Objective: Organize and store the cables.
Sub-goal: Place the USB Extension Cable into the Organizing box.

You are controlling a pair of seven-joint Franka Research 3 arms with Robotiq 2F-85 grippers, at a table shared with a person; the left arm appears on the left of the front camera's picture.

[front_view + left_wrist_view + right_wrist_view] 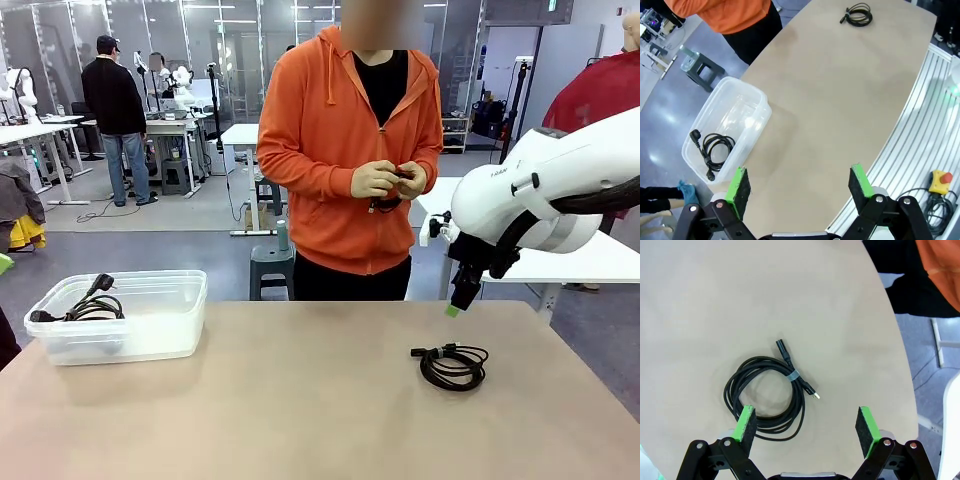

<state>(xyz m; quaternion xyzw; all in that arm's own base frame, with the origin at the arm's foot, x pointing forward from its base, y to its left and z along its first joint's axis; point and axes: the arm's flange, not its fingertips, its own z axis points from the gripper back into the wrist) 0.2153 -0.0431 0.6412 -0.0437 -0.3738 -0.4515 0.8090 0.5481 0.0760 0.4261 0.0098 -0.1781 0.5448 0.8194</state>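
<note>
Right tool (pixel 805 422): in its own wrist view we see the jaws spread wide with nothing held between them. Just bare surface (pixel 715 300) and part of the coiled cable in the gap.
Coiled cable (pixel 767 395): lies loose on the surface, right under that tool. The left pad overlaps the coil's edge in the wrist view, but the front view shows the green tip hanging clear above it.
Wrist-view extras: a pale band ties the coil together, with a black plug on one end and a small gold-tipped connector on the other. From the front it's only a black loop.
Left tool (pixel 799 182): wide open too, holding nothing, looking down over the surface from well away.
Clear plastic bin (pixel 760 102): sits at the robot's left end of the surface, far from the loose coil.
Cable in the bin (pixel 717 147): one black coil with a chunky plug. The left wrist view looks straight down into the bin, while the front view shows it through the wall.
Person's hands (pixel 388 180): held together at chest height at the far side, around something small and dark. We can't tell what it is.
</note>
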